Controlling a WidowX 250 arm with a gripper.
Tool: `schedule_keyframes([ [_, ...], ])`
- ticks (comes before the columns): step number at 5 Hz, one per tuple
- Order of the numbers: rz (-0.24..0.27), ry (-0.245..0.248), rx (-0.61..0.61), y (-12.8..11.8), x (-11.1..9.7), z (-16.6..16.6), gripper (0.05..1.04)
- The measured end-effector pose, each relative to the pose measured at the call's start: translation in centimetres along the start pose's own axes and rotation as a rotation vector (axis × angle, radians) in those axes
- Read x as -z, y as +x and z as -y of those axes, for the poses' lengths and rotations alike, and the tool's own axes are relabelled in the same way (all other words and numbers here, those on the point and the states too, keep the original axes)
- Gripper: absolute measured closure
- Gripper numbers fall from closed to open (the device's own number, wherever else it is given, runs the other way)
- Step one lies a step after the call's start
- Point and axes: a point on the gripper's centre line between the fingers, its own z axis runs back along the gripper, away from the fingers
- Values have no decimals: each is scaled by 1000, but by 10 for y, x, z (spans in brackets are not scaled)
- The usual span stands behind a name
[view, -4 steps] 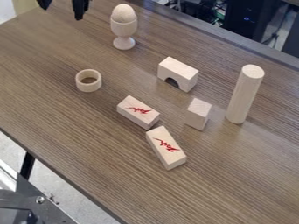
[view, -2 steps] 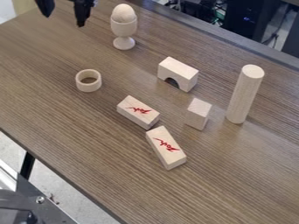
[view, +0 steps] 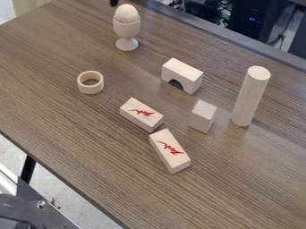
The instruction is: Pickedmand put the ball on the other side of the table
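Bounding the near left, bench edge (view: 69,179): slants down toward the bottom; a metal frame (view: 42,217) lies beyond it, so low passes there are best avoided.
Ring (view: 90,89): on its flat rim, hole up, which should keep it from rolling; room for travel on its left and near sides.
Pincer (view: 113,2): dark tip at the top border, left of the ball and apart from it; open or closed, cannot tell.
Ball (view: 126,13): seated in the cup, whose rim keeps it from rolling; not yet lifted. Approach from above judged best.
Cup (view: 126,29): upright on its foot, near the far edge; a sideways push could tip it.
Marked blocks (view: 142,114): two, laid flat for stability, near corners close together; contact cannot be told.
Arch block (view: 182,75): cutout downward, bearing on its two legs; midway across.
Small block (view: 203,116): between the marked pair and the cylinder; narrow gaps.
Cylinder (view: 250,96): on end, tall, easily toppled; carry the ball high or route around the near side.
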Motion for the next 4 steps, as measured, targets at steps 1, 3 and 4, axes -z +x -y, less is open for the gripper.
schedule_keyframes([
  [1,-14,-10,-11,14,4,9,84],
  [3,-72,-38,-31,37,29,14,84],
  [4,-85,-62,-35,46,38,17,84],
])
